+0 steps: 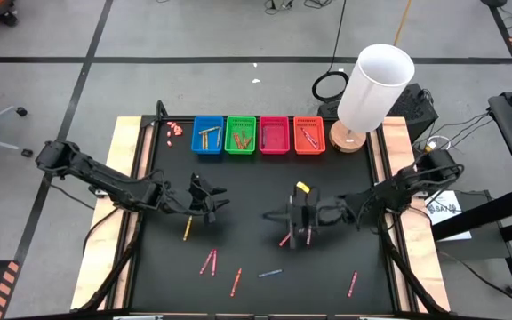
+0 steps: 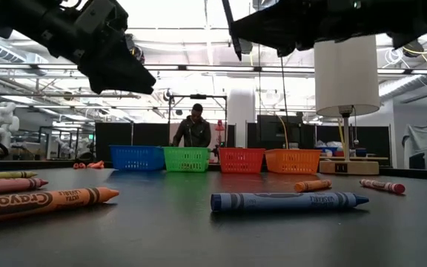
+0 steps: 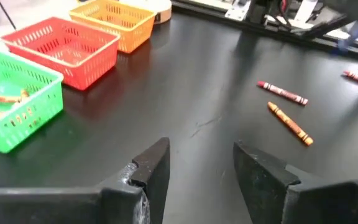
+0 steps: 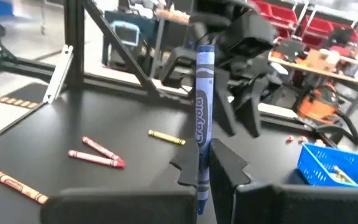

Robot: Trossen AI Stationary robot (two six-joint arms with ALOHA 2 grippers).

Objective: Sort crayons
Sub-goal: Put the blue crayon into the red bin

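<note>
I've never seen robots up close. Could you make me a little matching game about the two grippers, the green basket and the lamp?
Column A
1. left gripper
2. right gripper
3. green basket
4. lamp

Column B
a. has crayons inside
b. stands beside the orange basket
c. open and empty
d. shut on a blue crayon

Pairs: 1-c, 2-d, 3-a, 4-b

Black table (image 1: 265, 293), four baskets (image 1: 258, 135), lamp (image 1: 373, 87), scattered crayons (image 1: 236, 282)
</note>
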